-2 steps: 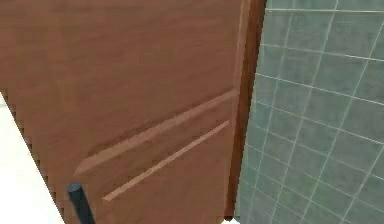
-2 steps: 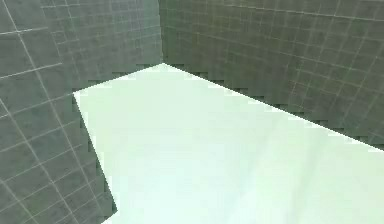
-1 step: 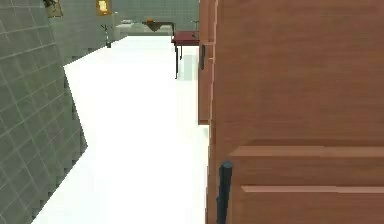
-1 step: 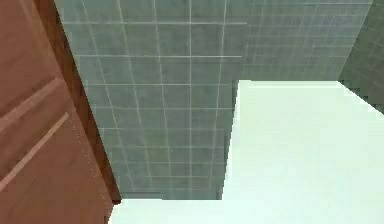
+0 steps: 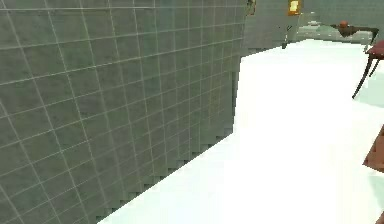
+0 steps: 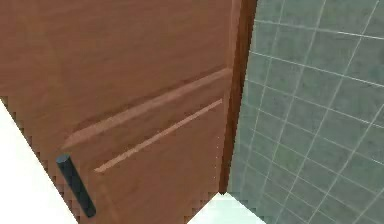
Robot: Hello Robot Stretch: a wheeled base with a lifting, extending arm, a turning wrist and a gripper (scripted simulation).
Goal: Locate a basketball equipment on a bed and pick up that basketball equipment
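A grey tiled wall (image 5: 110,100) stands close on the forward view's left and runs back to a corner. White floor (image 5: 300,130) stretches beyond it toward the far end of the room. In the arm side view a brown panelled door (image 6: 130,90) stands very near, with a dark bar handle (image 6: 76,186) low on its left.
A dark curved furniture leg (image 5: 365,72) and a red-brown edge (image 5: 377,150) show at the forward view's right. A small yellow picture (image 5: 293,7) hangs on the far wall. Grey tiled wall (image 6: 320,110) adjoins the door's right side, above a strip of white floor (image 6: 235,210).
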